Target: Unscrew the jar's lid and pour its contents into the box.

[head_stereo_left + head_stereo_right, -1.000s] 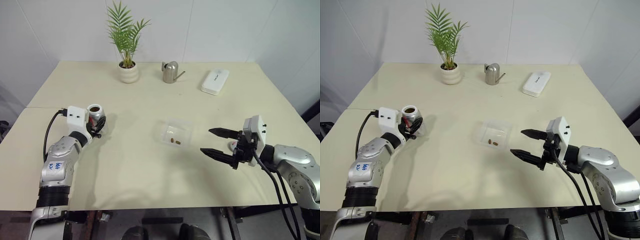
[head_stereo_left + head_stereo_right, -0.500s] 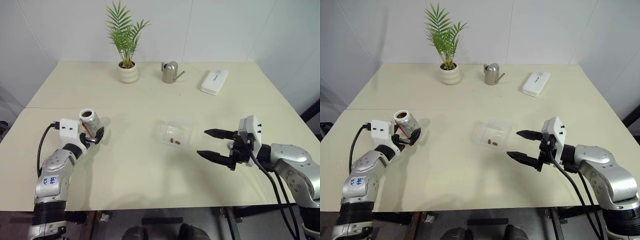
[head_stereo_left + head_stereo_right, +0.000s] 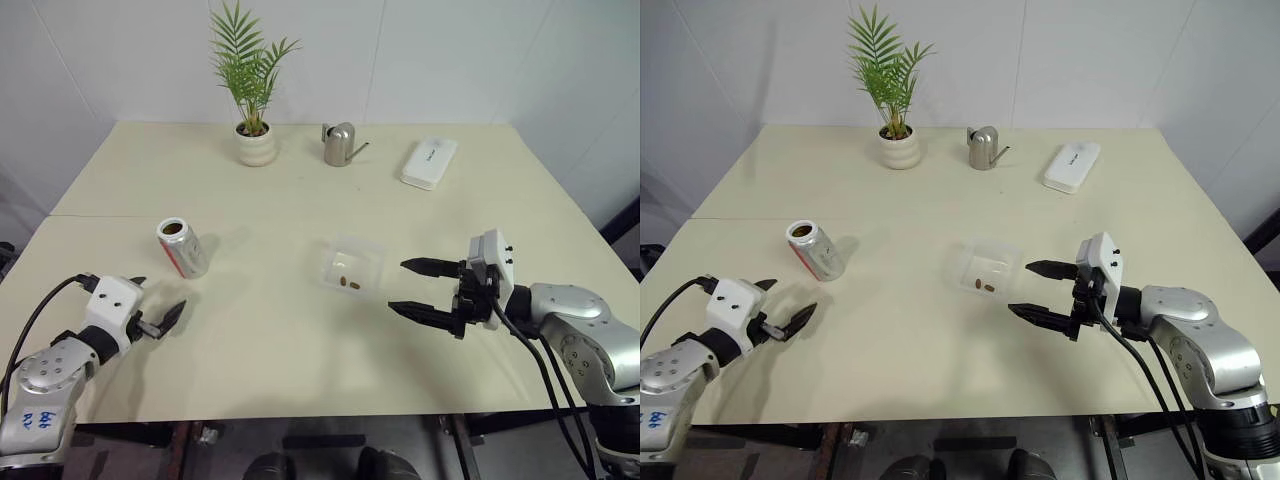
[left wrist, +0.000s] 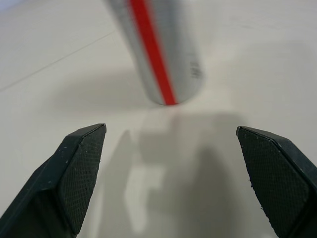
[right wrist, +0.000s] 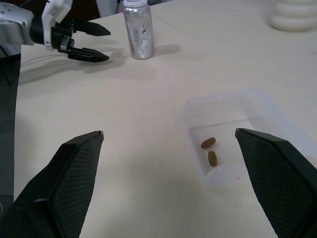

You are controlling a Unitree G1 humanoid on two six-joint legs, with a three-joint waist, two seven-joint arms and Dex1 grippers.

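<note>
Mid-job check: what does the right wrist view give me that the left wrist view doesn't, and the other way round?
Right wrist view, not the left: the box with two brown pieces inside, the open left claw just short of the jar, not touching it, and a white plant pot.
Left wrist view, not the right: the red stripe down the jar's side, close up.
Both: the jar standing on the table, with nothing between the fingers of either claw; the right claw is open too.

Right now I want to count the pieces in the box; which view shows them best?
The right wrist view: the pieces lie close, two brown ovals apart in the box. Both eye views show them as small brown specks. The left wrist view faces the jar.
</note>
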